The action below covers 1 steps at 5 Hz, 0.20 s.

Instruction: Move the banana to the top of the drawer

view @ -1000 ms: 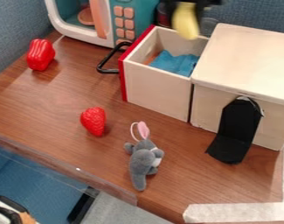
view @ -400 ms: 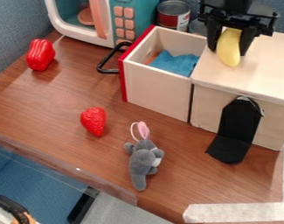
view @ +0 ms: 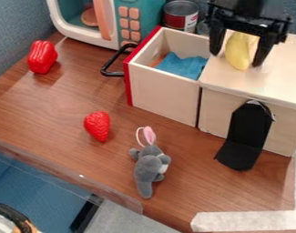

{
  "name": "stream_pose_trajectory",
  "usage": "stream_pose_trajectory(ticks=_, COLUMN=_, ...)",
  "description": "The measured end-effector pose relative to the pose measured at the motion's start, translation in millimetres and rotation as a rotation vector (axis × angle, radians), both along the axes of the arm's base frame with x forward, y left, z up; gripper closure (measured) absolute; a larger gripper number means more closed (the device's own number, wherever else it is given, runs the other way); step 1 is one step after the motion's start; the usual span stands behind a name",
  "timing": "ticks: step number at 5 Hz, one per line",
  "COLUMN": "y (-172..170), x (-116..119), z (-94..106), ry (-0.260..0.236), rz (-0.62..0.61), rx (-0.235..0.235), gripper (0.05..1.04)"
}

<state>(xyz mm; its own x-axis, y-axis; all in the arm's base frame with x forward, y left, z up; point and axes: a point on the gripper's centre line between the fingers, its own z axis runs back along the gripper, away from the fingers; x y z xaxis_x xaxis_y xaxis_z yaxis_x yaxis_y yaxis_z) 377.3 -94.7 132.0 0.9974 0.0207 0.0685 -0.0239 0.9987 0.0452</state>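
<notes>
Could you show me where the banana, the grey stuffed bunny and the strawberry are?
Banana [view: 237, 51]: camera view, middle of its body.
Grey stuffed bunny [view: 149, 165]: camera view, on its torso.
Strawberry [view: 98, 126]: camera view, middle of its red side.

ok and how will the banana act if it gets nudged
The banana looks smooth and molded, so it's probably stiff and maybe slightly slippery. Its rounded body could rock or roll on the flat drawer top, though the open gripper has a finger on either side and might stop it.

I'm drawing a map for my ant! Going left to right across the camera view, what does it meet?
Shiny red plastic pepper, bumpy red toy strawberry, grey plush animal with a pink ear, curved yellow toy banana.
</notes>
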Motion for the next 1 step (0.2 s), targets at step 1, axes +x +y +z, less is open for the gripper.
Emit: stream_pose_trajectory(ticks=1, y=-0.2, x=-3.9, z=31.6, ry=-0.064, rz=0.002, rx=-0.023, gripper=0.083)
